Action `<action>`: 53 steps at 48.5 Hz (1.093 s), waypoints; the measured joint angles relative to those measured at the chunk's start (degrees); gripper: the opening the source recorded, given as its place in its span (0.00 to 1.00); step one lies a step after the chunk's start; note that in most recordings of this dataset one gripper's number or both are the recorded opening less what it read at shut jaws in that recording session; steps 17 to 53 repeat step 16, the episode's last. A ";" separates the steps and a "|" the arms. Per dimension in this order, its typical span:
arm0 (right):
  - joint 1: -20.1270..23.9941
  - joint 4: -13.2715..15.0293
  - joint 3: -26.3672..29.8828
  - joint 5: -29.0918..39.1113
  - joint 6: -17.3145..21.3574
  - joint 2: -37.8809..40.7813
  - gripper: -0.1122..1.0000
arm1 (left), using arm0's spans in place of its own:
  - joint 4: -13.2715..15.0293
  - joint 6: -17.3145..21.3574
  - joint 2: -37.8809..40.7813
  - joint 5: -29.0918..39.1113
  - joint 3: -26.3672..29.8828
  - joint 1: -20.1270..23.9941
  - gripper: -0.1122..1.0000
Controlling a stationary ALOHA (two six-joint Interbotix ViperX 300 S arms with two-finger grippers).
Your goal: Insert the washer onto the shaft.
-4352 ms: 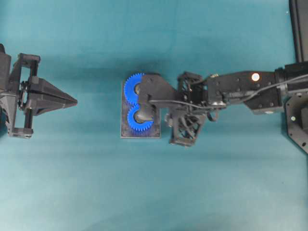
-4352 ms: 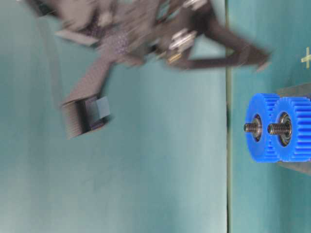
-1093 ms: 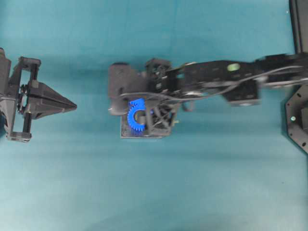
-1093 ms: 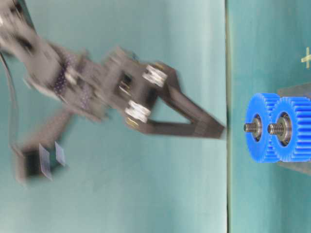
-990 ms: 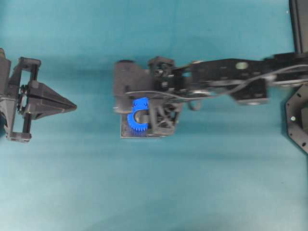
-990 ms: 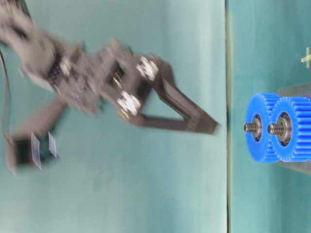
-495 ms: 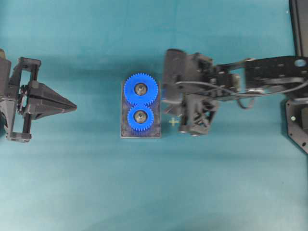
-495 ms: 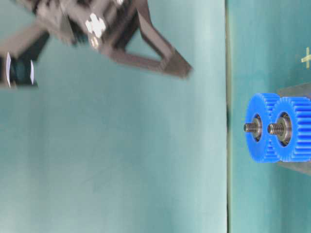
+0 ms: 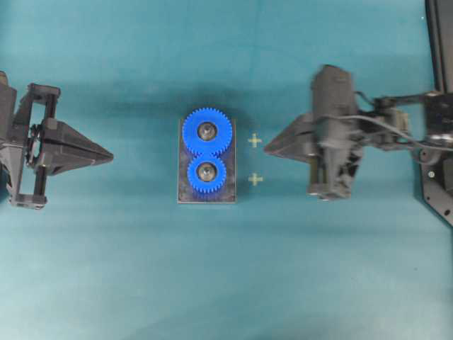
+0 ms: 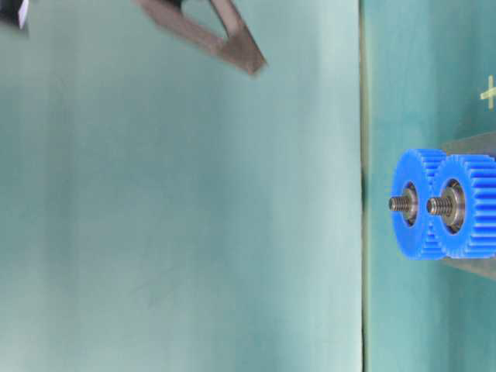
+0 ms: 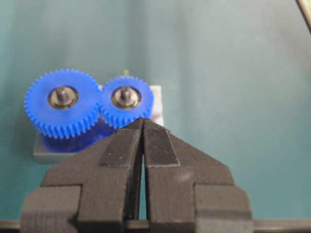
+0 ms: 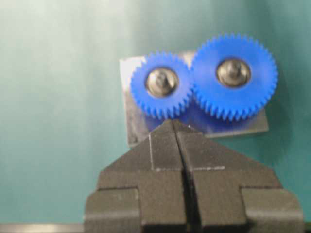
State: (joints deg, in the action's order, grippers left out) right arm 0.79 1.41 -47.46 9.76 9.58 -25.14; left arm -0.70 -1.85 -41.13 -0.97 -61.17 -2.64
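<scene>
The right hand (image 9: 267,146) has its fingers pressed together on nothing, tip aimed at the two blue gears (image 9: 207,151) just ahead on a grey base plate (image 9: 182,195). A washer sits around each shaft (image 9: 207,130). Beyond the plate, the left hand (image 9: 110,153) points back, also pinched empty over the bench (image 9: 226,283).

matte black wedge-shaped grippers (image 9: 272,145), ribbed pads (image 11: 155,145)
</scene>
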 measured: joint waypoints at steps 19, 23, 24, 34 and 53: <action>0.18 0.00 -10.55 -15.21 0.00 -5.27 0.08 | 0.00 0.18 -0.09 -1.41 -0.26 0.09 0.10; 0.18 0.00 -10.55 -15.21 0.00 -5.27 0.08 | 0.00 0.18 -0.09 -1.41 -0.26 0.09 0.10; 0.18 0.00 -10.55 -15.21 0.00 -5.27 0.08 | 0.00 0.18 -0.09 -1.41 -0.26 0.09 0.10; 0.18 0.00 -10.55 -15.21 0.00 -5.27 0.08 | 0.00 0.18 -0.09 -1.41 -0.26 0.09 0.10; 0.18 0.00 -10.55 -15.21 0.00 -5.27 0.08 | 0.00 0.18 -0.09 -1.41 -0.26 0.09 0.10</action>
